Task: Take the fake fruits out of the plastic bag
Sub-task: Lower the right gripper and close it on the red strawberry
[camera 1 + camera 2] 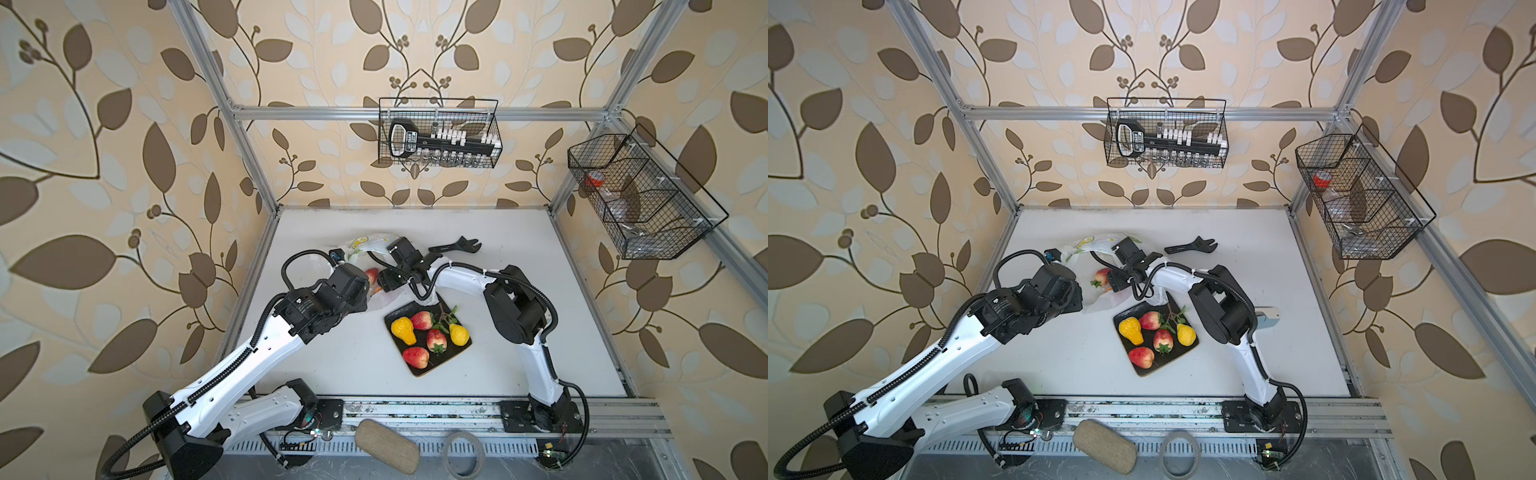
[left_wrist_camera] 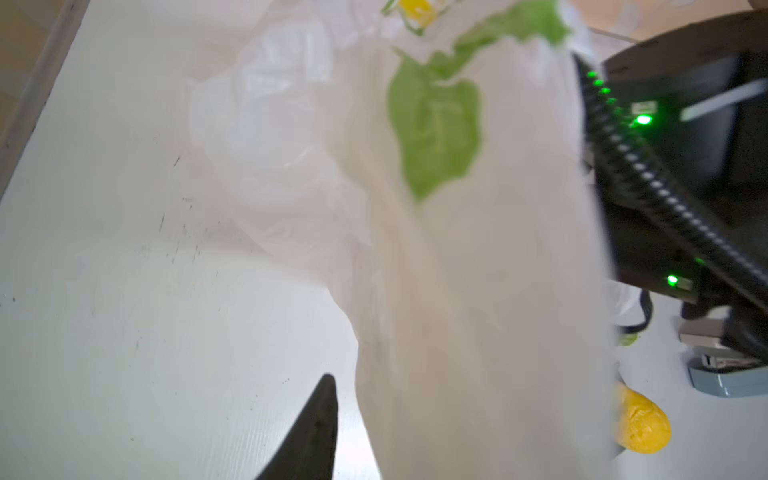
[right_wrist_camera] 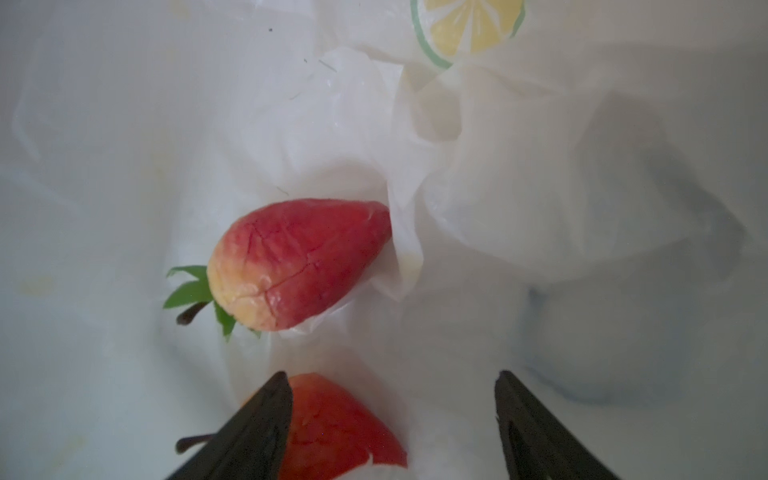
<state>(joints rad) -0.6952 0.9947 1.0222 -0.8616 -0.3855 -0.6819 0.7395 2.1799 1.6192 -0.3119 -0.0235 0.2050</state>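
Bimanual cell, overhead and wrist views. The plastic bag (image 1: 376, 243) lies crumpled on the white tabletop (image 1: 332, 357), toward the far side, with its near folds just beside the far corner of the black tray (image 1: 451, 356).

The right gripper (image 3: 390, 399) reaches into the bag from the right. Its jaws stand wide apart and hold nothing. Ahead of its fingertips, one strawberry (image 3: 299, 262) lies on the bag's film with its green leaves pointing away from the folds; it also shows through the bag's mouth in both top views (image 1: 1102, 276). A second red fruit (image 3: 336, 428) lies nearer the camera, partly hidden by one dark finger (image 3: 266, 419); contact cannot be told.

The left gripper (image 2: 386, 399) is at the bag's left side. Its wrist view shows only one dark fingertip beside a blurred sheet of film printed with a green leaf, and the film hides the other fingertip, so whether the gripper pinches the film cannot be told.

Already on the tray are a yellow-orange pear (image 1: 403, 330), a smaller yellow fruit (image 1: 459, 334) and three strawberries (image 1: 437, 340).

A black adjustable wrench (image 1: 455, 245) lies on the table, right of the bag
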